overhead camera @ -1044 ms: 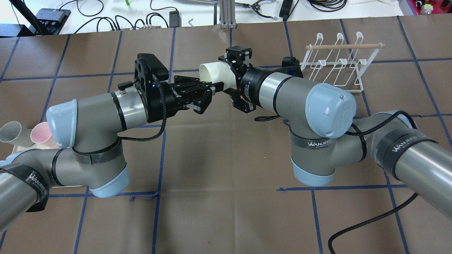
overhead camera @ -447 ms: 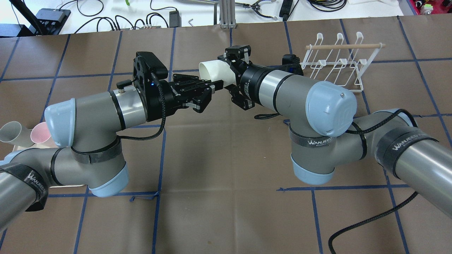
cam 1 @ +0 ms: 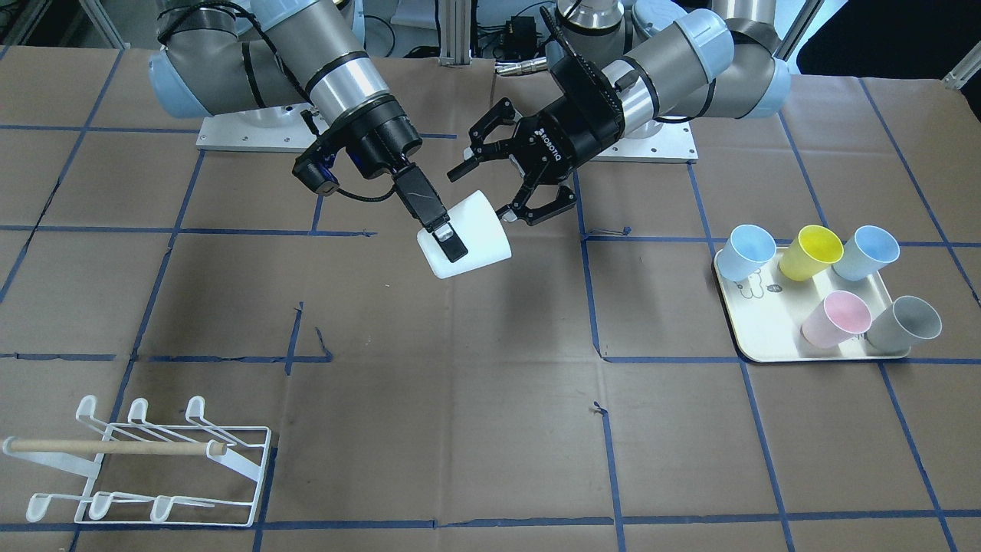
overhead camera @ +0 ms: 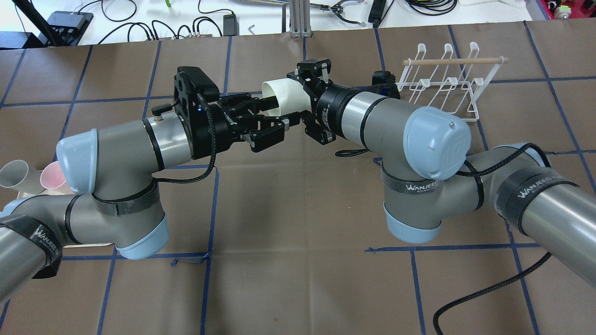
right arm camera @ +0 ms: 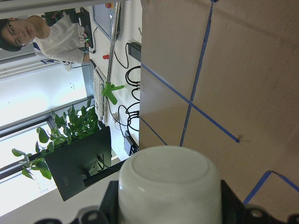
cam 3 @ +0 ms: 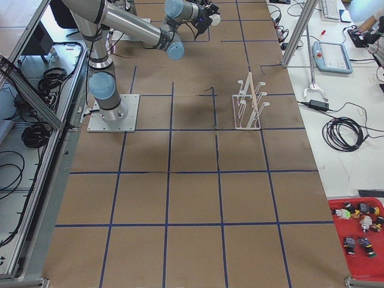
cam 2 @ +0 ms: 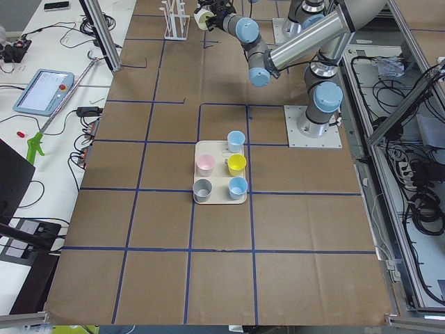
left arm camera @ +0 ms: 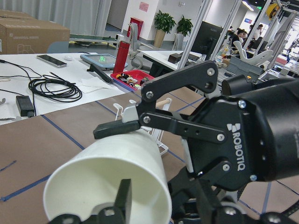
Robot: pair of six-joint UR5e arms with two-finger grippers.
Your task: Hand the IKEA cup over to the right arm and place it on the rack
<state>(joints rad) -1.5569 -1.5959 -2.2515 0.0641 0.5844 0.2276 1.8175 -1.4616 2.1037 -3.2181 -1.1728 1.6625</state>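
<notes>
We see the white cup [cam 1: 481,230] held in the air above the brown surface [cam 1: 460,399], tipped on its side with its mouth toward the left tool [cam 1: 479,197]. The right tool [cam 1: 454,247] pinches the cup at its base end. The left tool's fingers are spread wide by the rim; we cannot tell whether one touches it. The white wire rack [cam 1: 115,446] stands well apart, on the right tool's side of the surface.

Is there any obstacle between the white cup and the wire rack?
Nothing visible. Between the white cup in the right end effector and the rack lies only bare table paper.
</notes>
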